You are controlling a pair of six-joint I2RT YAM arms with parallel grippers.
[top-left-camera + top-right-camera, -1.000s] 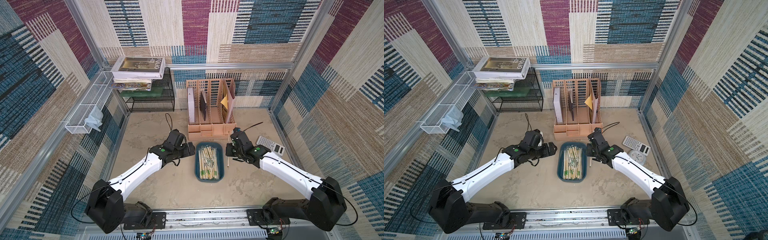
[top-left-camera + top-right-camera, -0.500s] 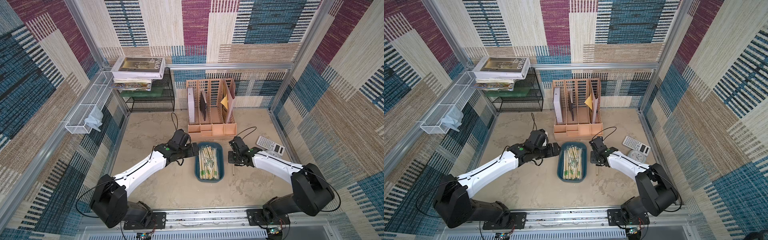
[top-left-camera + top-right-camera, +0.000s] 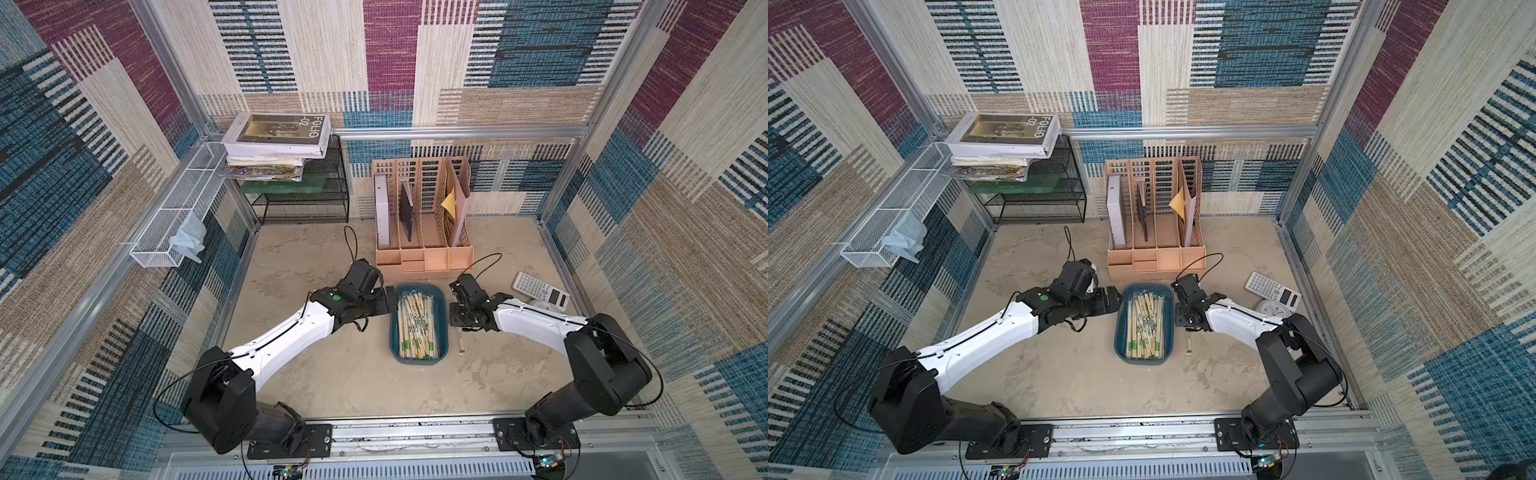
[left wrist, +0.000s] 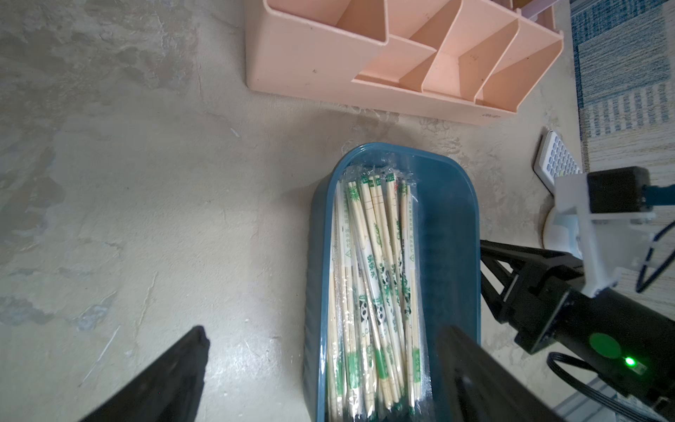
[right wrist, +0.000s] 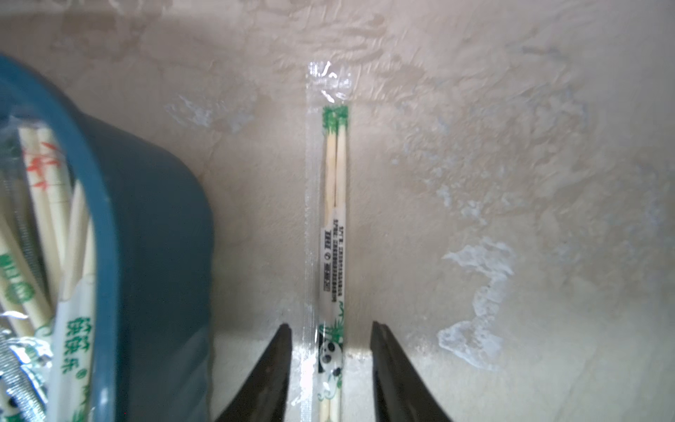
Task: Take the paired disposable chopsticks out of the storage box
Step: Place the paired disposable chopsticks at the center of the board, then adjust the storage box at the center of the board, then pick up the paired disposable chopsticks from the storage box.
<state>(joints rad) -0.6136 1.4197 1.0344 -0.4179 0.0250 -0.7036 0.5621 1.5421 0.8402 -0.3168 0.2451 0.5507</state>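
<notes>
The storage box (image 3: 419, 360) (image 3: 1144, 360) is a dark teal tray in mid-table, filled with the paired disposable chopsticks (image 3: 417, 324) (image 3: 1145, 322) (image 4: 376, 277) in clear wrappers. One wrapped pair (image 3: 460, 343) (image 3: 1188, 343) (image 5: 334, 226) lies flat on the table just right of the box wall (image 5: 157, 255). My right gripper (image 3: 457, 321) (image 5: 330, 329) is low over that pair's middle, jaws apart on either side of it without touching. My left gripper (image 3: 390, 300) (image 4: 325, 332) is wide open, empty, straddling the box's left rim (image 4: 456, 171).
A peach file organizer (image 3: 424, 257) stands just behind the box. A calculator (image 3: 540, 289) and a white clock (image 3: 540, 305) lie at the right. A black mesh rack (image 3: 303, 199) with books fills the back left corner, and a white wire basket (image 3: 166, 224) hangs on the left wall.
My right gripper came down beside the box and opened, leaving the chopstick pair on the table. My left gripper moved right, up to the box's left rim.
</notes>
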